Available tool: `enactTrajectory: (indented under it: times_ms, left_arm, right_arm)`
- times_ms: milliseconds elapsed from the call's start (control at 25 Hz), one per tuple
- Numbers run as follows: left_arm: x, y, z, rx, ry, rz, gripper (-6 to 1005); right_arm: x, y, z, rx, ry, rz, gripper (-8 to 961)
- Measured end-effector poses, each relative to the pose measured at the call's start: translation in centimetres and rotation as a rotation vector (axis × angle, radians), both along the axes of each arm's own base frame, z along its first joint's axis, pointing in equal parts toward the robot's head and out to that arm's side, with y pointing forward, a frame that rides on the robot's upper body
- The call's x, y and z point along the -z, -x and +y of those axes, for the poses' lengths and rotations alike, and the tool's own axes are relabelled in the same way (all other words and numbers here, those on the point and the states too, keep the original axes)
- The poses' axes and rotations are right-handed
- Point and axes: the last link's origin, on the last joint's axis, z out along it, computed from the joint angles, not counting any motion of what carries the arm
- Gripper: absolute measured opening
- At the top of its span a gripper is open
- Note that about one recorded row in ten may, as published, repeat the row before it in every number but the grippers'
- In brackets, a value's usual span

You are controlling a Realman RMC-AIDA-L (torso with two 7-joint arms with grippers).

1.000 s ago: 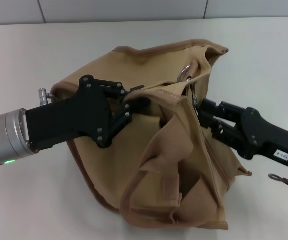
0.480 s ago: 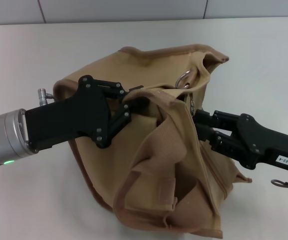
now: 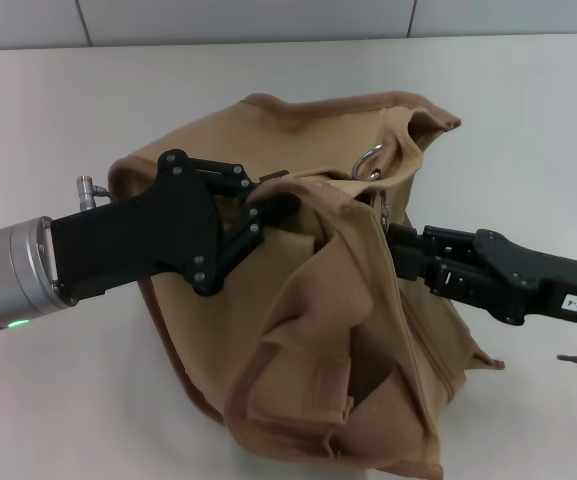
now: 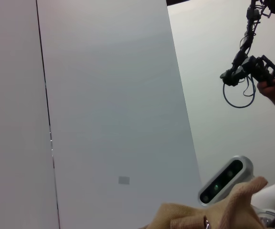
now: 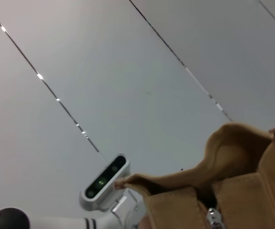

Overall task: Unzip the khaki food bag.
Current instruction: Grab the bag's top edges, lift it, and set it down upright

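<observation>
We work on a big white desk (image 3: 48, 110). The khaki food bag (image 3: 298, 330) sits in the middle of it, tipped and crumpled, with its top edge pulled up.

Our left gripper (image 3: 253, 205) is at the bag's left side, up by the top edge. Its jaws are clamped on a fold of the bag's cloth there, and this holds the bag firm.

Our right gripper (image 3: 393, 240) comes in from the bag's right side. Its tip is pushed against the cloth just under the metal ring (image 3: 369, 160). We cannot tell if its jaws are apart or together.

The little silver zipper pull (image 5: 213, 217) shows near the bag's top seam.

To do this step well, we think the left gripper should hold tight while the right one pulls along the zipper line, slow and straight. If we tug sideways, the bag may slide or the pull may slip out.
</observation>
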Motion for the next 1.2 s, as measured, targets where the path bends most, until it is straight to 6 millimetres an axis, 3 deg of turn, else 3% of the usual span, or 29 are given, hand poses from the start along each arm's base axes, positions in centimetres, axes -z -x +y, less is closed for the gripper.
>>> enactTrajectory:
  times_ms: [400,1200]
  left_arm:
    - [-0.03,-0.02,0.01,0.001,0.001,-0.001,61]
    - [-0.03,-0.06,0.07,0.0,0.0,-0.001,61]
  right_arm:
    - [-0.05,0.6,0.26,-0.023,0.109,-0.025,393]
    - [-0.87,0.67,0.1,-0.036,0.132,-0.005,394]
